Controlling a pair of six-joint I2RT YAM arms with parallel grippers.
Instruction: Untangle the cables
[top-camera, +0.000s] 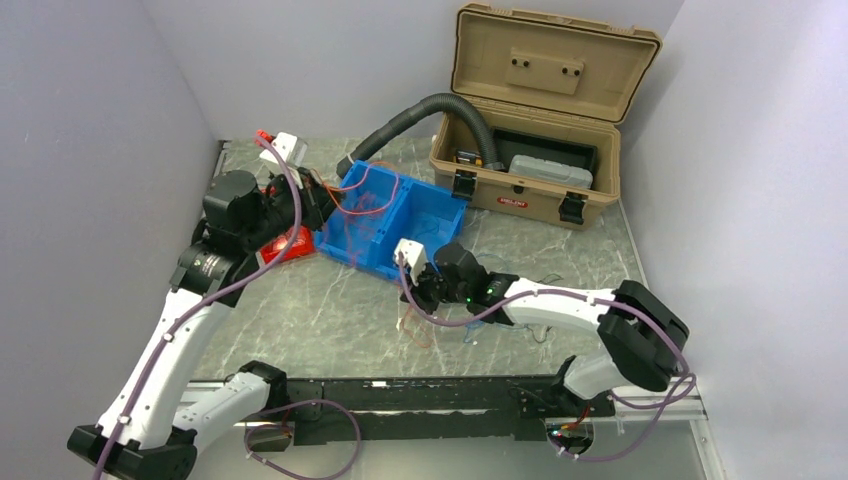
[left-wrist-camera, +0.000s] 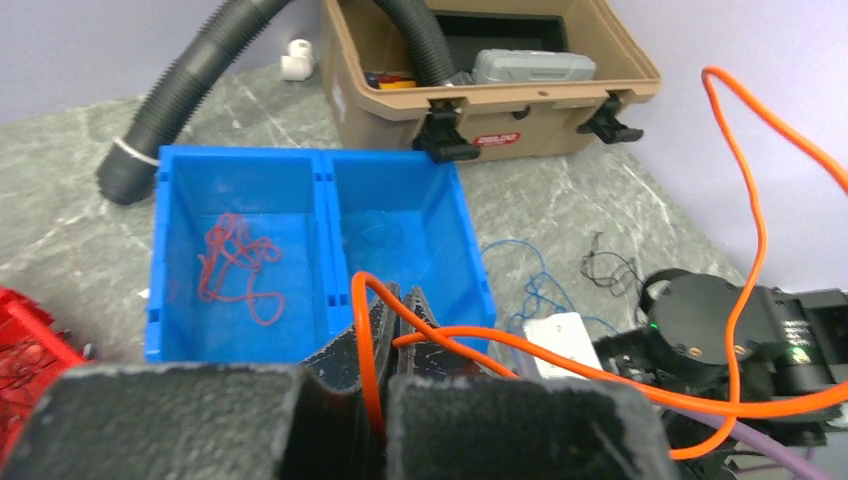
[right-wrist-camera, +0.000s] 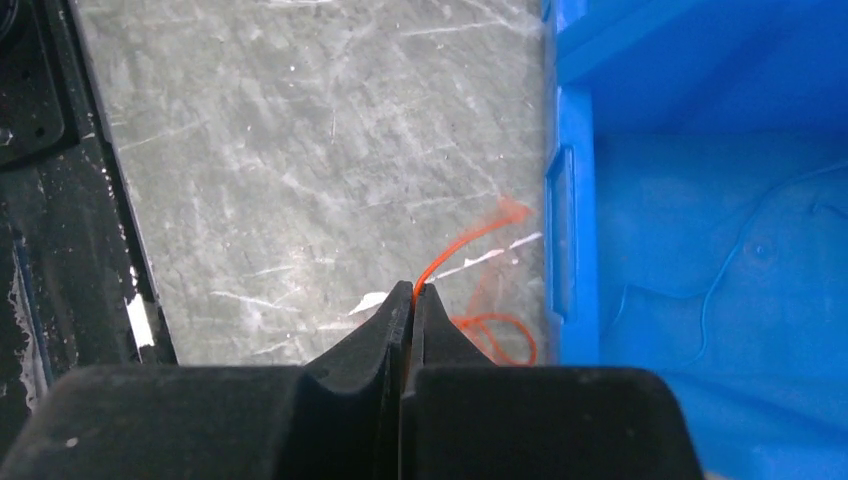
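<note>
An orange cable (left-wrist-camera: 752, 230) loops high through the air between my two grippers. My left gripper (left-wrist-camera: 408, 297) is shut on one end of it, above the near wall of the blue bin (left-wrist-camera: 160, 300). Beside the bin's wall (right-wrist-camera: 570, 230), my right gripper (right-wrist-camera: 413, 290) is shut on the orange cable (right-wrist-camera: 468, 241) low over the table, where more of that cable lies coiled. A red cable (left-wrist-camera: 235, 268) is bunched in the bin's left compartment. A thin blue one (left-wrist-camera: 378, 235) lies in the right compartment. Blue (left-wrist-camera: 535, 290) and black (left-wrist-camera: 608, 268) cables lie on the table.
A tan toolbox (top-camera: 520, 180) stands open at the back right, with a thick grey corrugated hose (top-camera: 410, 115) running out of it to behind the bin. A red crate (top-camera: 285, 247) sits left of the bin (top-camera: 362, 260), under the left arm.
</note>
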